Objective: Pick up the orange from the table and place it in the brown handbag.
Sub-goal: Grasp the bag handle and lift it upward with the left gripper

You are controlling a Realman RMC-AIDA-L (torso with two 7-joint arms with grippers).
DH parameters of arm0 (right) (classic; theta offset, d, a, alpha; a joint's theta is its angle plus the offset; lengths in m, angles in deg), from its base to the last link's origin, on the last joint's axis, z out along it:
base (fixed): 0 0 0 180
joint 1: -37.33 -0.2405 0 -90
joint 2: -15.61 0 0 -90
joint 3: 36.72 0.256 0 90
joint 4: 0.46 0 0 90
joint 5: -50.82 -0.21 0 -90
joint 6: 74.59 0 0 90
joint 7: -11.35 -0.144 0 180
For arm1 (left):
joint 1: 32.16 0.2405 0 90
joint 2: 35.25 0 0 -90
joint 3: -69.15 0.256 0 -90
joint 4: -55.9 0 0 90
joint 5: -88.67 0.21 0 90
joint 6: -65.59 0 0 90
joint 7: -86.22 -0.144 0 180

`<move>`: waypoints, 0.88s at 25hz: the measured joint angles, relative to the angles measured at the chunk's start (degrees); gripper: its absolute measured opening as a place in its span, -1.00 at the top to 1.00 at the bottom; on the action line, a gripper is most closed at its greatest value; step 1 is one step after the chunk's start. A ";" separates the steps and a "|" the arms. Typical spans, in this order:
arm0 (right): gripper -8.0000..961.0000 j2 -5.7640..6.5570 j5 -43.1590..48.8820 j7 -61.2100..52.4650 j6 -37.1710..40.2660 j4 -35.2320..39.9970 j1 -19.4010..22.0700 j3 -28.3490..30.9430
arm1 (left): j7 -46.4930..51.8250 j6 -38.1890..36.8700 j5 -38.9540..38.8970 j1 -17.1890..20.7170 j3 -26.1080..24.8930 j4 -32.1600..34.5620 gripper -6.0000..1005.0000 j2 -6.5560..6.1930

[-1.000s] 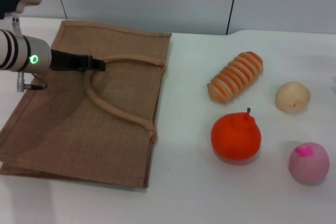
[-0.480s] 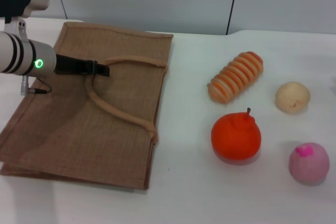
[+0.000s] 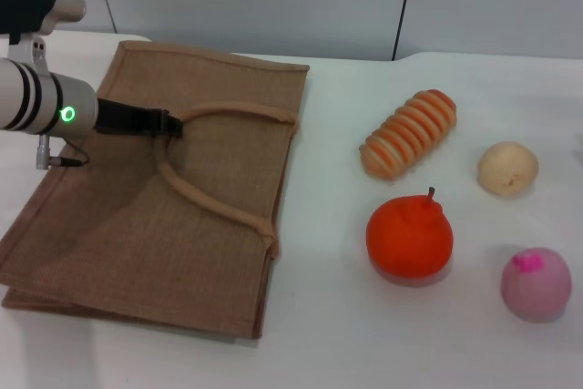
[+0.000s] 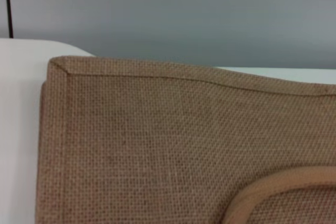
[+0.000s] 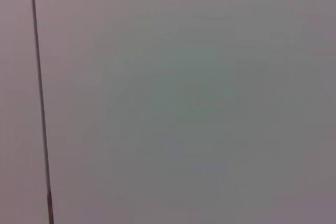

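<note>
Over the brown handbag [image 3: 164, 216]: our left claw [image 3: 168, 122] is closing on its loop handle [image 3: 205, 202] | orange [image 3: 409, 236] on counter [image 3: 364, 334], well apart | right claw unseen

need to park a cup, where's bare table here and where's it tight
Bare table runs between the brown handbag and the orange, widest along the near edge. It's crowded on the right, where the orange, ribbed loaf, beige fruit and pink ball cluster. The left pincer sits over the bag handle.

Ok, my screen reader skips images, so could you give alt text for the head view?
The left gripper sits at the handle of the flat brown handbag. The orange rests apart on the white table, among a ribbed loaf, beige fruit and pink fruit.
</note>
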 joint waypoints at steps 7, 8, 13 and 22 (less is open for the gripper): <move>-0.83 0.00 0.00 -0.17 0.15 0.00 0.00 -0.13 | 0.40 0.31 1.59 -0.50 0.01 -0.92 0.35 -0.19; -0.83 0.00 0.00 -0.18 0.15 0.00 0.00 -0.14 | 0.42 0.34 1.64 -0.57 0.01 -1.13 0.35 -0.21; -0.83 0.00 0.00 -0.19 0.12 0.00 0.00 -0.21 | 0.43 0.43 1.66 -0.71 0.01 -1.33 0.45 -0.24; -0.83 0.00 0.00 -0.05 -0.11 0.00 0.30 -0.03 | -0.47 0.42 0.56 -0.32 -0.63 -0.84 0.70 -0.05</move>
